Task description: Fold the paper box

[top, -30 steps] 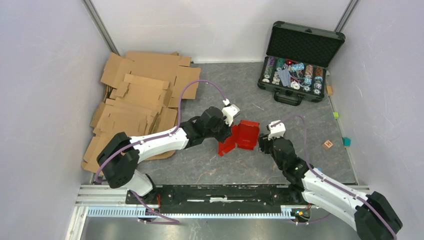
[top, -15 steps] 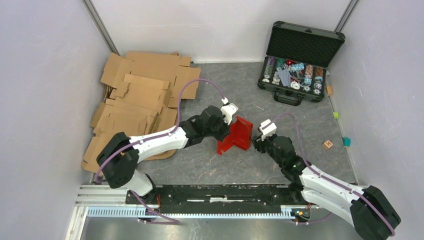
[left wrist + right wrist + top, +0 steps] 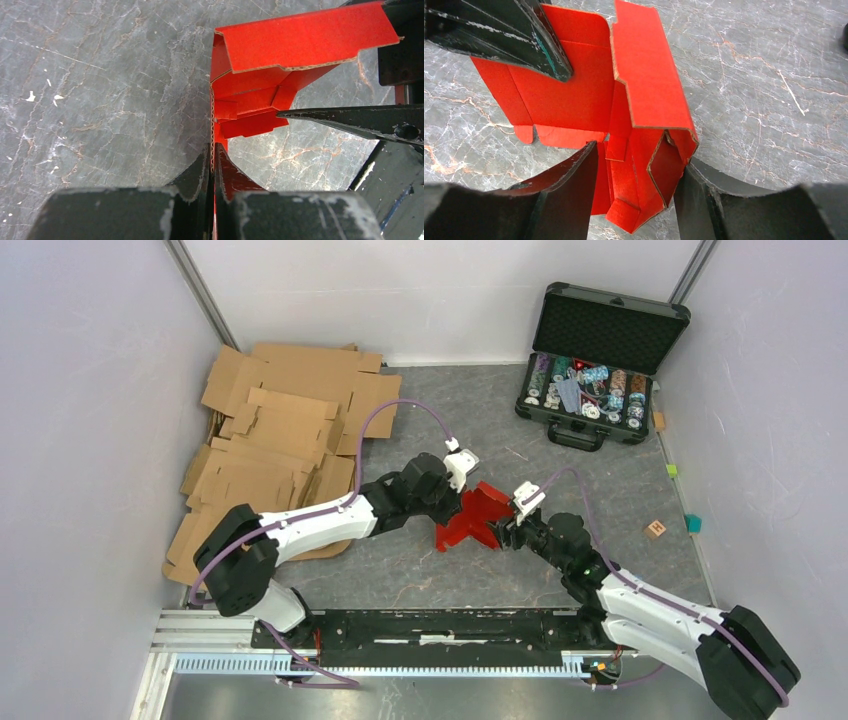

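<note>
Paper box [image 3: 478,515], of bright red paperboard, is seen partly folded at the middle of the grey marbled counter [image 3: 420,575], between the two arms. One long panel is raised off the counter, while a flat part with small tabs is spread on the surface.

The left jaws are pressed together on a red panel of the box. In the left wrist view the panel's thin edge is pinched between the two black fingers [image 3: 200,170], with no gap left. The left arm [image 3: 330,520] is stretched in from the near left.

The right jaws are held at a middling width, and a folded-in corner of the box is straddled by them. In the right wrist view one finger [image 3: 569,185] is seen on the left of the fold and the other on its right. Whether the red board is pressed by both cannot be told. The right arm [image 3: 620,590] is reached in from the near right.

A heap of brown cardboard sheets [image 3: 280,430] is laid at the far left of the counter. A black case [image 3: 595,360], its lid open and poker chips shown inside, is placed at the far right. A small wooden block [image 3: 656,529] is found near the right wall, well apart from the box.
</note>
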{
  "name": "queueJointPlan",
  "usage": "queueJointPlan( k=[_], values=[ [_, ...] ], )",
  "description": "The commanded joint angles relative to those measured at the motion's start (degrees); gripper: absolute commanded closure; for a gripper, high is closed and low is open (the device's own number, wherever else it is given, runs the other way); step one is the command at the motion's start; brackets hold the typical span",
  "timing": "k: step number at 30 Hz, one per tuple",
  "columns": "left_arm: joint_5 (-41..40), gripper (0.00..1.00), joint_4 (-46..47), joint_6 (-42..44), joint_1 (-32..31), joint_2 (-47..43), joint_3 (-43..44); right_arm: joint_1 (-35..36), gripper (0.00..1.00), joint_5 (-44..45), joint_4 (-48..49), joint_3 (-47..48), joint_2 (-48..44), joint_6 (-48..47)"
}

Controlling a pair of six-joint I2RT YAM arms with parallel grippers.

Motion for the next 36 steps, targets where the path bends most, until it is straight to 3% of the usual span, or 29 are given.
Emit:
queueJointPlan(
  k=[1,5,8,14,25,36],
  values=[
    [2.64,0.93,-2.45,1.67,-0.62,0.52,0.7,0.3,0.41,-2.04,3.91,0.3,0.29,0.63],
    [3.05,0.93,-2.45,1.62,-0.68,0.63,0.7,0.3,0.38,-2.07,3.87,0.3,0.78,1.84],
    [3.76,0.93,-2.45,1.62,-0.66,0.54,0.72,0.31,0.42,-0.42,2.84,0.37,1.11,2.88],
    [3.8,0.91,-2.2,1.64,-0.88,0.02,0.33,0.3,0.42,1.68,1.53,-1.12,0.78,3.26],
    [0.49,0.91,-2.36,1.43,-1.45,-0.42,0.17,0.61,0.09,1.45,2.49,-7.48,0.33,7.25],
    [1.96,0.91,-2.89,-0.13,-2.46,-0.1,1.48,2.09,0.14,-1.91,2.55,-5.74,4.63,5.89]
  ],
)
